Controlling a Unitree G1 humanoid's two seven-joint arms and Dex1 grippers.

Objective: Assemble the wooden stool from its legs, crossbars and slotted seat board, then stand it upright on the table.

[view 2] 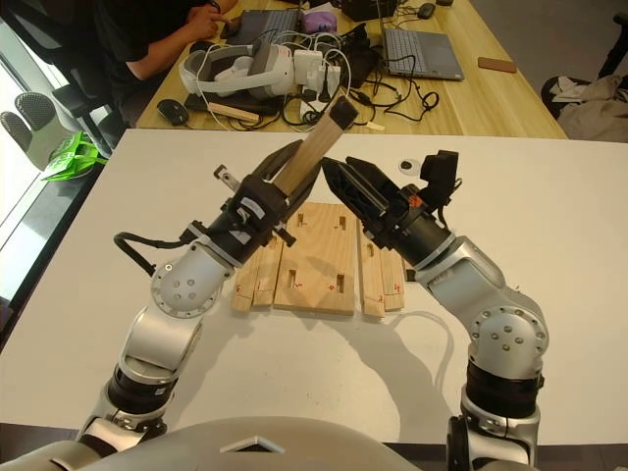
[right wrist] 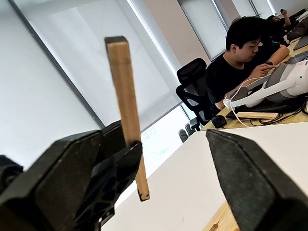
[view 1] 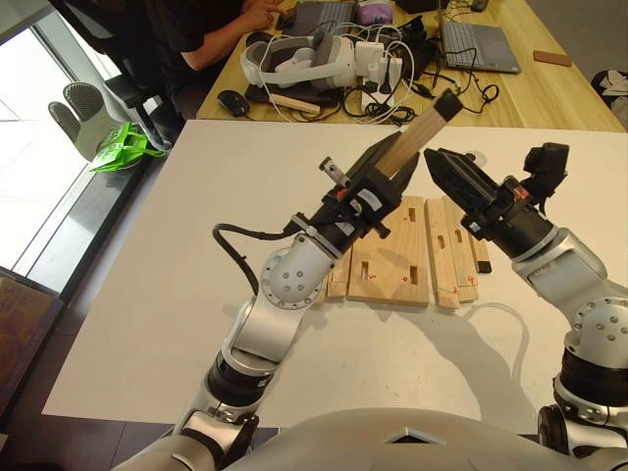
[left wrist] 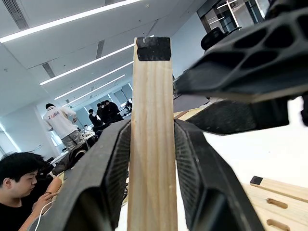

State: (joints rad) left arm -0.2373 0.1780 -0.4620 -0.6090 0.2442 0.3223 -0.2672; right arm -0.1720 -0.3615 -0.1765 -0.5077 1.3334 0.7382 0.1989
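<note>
Left eye view: left tool (view 1: pixel 390 160) pinching a wooden crossbar (view 1: pixel 429 122), raised above the seat board (view 1: pixel 392 263) lying flat on the surface (view 1: pixel 186 245); right tool (view 1: pixel 444 169) spread, just beside the crossbar. Risk: an off-centre right grab levers the crossbar loose and drops it onto the seat board.

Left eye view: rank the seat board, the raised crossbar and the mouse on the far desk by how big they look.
1. Seat board.
2. Crossbar, though it is raised nearer the camera and partly hidden.
3. Mouse, also the farthest off.
</note>
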